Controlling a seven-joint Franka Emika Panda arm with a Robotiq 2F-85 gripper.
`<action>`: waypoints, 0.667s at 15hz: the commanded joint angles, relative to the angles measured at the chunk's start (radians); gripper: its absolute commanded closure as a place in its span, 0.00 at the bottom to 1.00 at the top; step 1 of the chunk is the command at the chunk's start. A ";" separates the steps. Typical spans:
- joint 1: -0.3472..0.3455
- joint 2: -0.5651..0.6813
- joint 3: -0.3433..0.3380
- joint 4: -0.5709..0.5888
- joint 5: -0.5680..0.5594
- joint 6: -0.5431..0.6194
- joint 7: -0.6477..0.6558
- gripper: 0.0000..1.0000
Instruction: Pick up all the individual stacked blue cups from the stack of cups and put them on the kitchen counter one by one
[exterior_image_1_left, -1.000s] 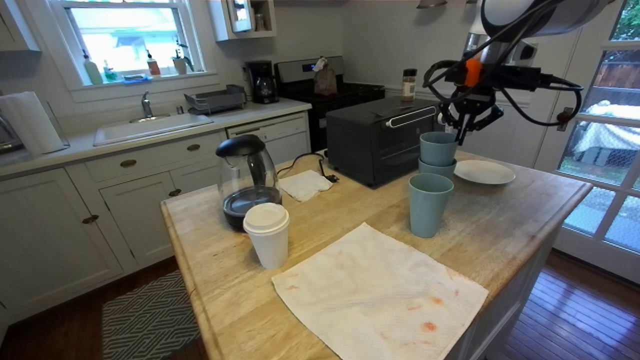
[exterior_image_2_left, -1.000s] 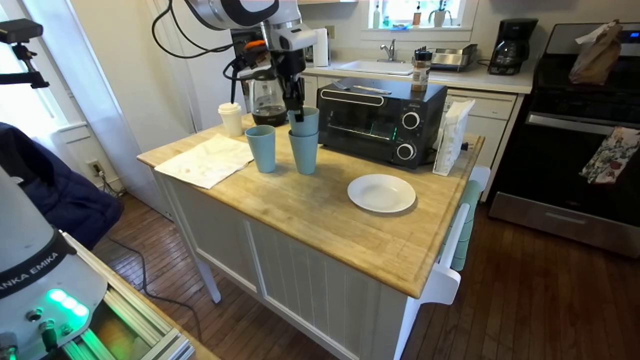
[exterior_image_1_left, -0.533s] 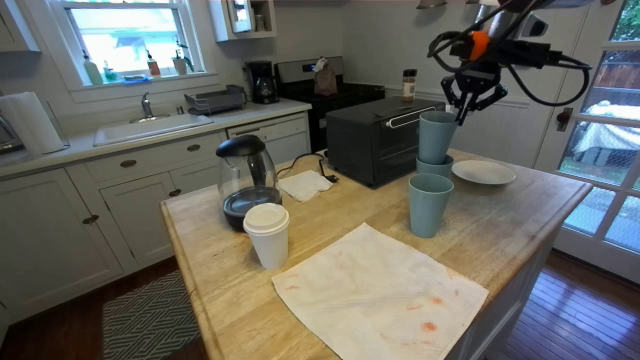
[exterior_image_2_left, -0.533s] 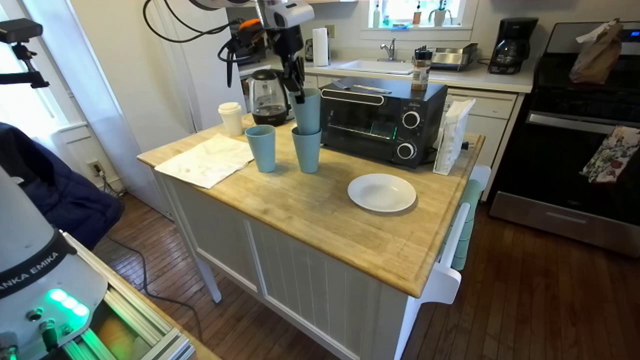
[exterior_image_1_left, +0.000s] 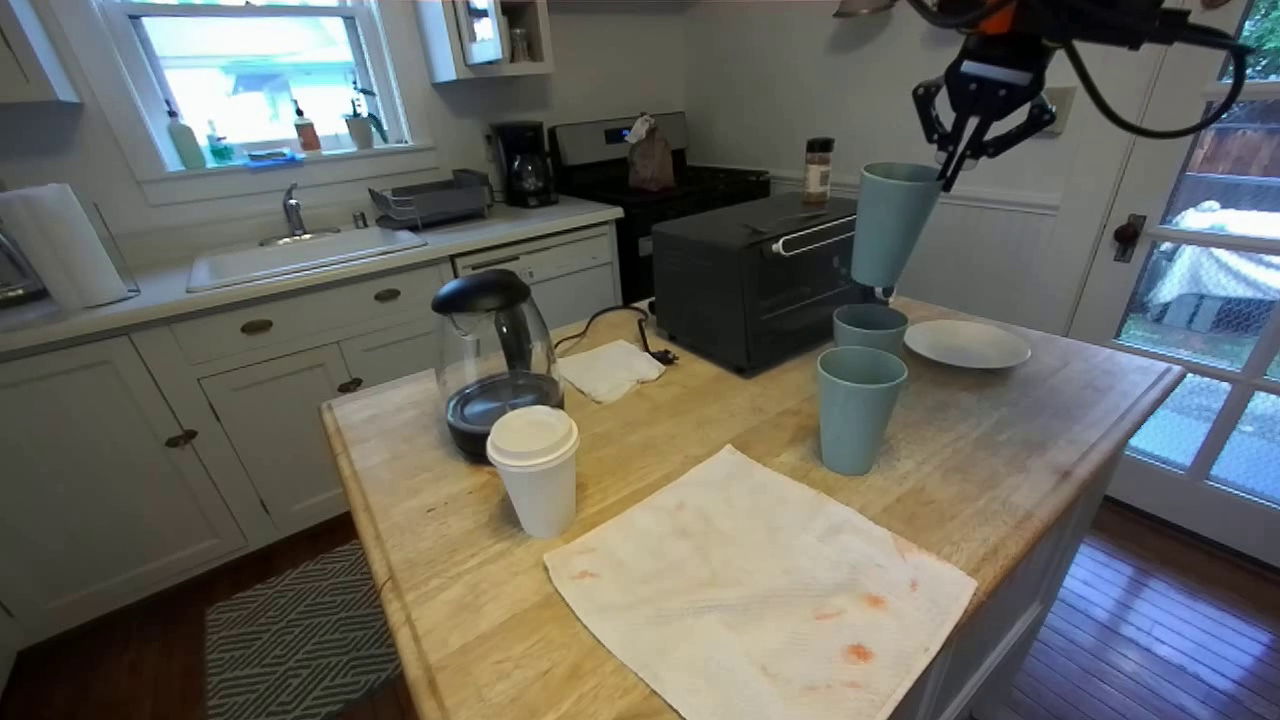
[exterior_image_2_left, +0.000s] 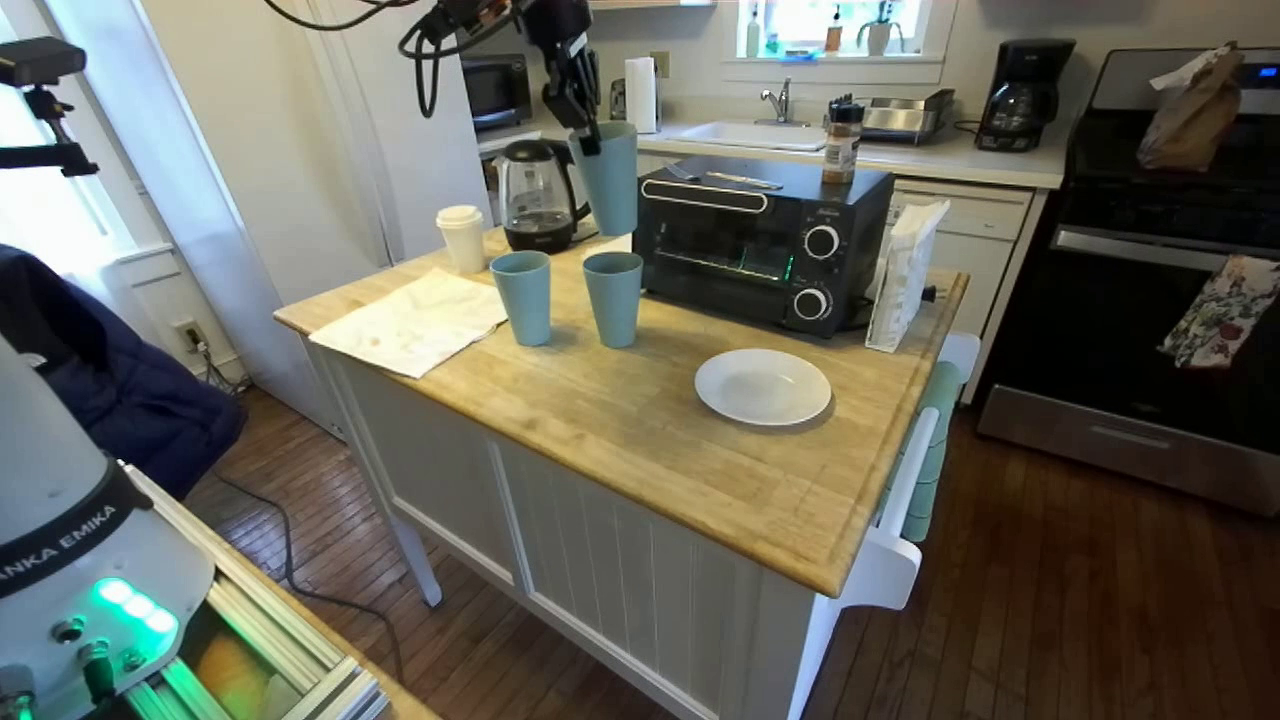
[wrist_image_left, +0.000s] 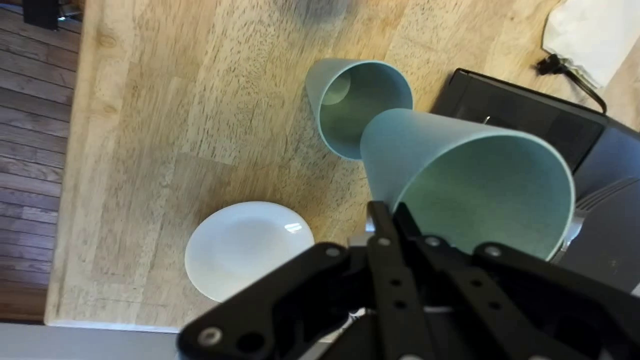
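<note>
"What have those fingers (wrist_image_left: 380, 216) got?"

"A blue cup (exterior_image_1_left: 893, 228), clenched at the rim, one finger inside the wall, one outside. It's up in the air over the table (exterior_image_2_left: 600, 430), leaning a little, and I can see a gap between its base and the second blue cup (exterior_image_2_left: 613, 300)."

"That one's standing?"

"Upright, yes, and so is the third blue cup (exterior_image_2_left: 522, 300), near it but apart, closer to the corner where the stained white sheet (exterior_image_2_left: 405, 325) reaches the long edge."

"And the white plate (exterior_image_2_left: 763, 388)?"

"By the short edge where the green cloth (exterior_image_2_left: 932, 450) hangs."

"The toaster oven (exterior_image_2_left: 765, 245)?"

"Over by the opposite long edge, with the glass kettle (exterior_image_2_left: 538, 200) toward that edge's other end."
</note>
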 joint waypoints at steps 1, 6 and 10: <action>-0.044 -0.107 0.026 -0.063 -0.082 -0.093 0.082 0.99; -0.069 -0.176 0.013 -0.143 -0.051 -0.202 0.023 0.99; -0.084 -0.161 0.008 -0.220 -0.038 -0.227 -0.010 0.99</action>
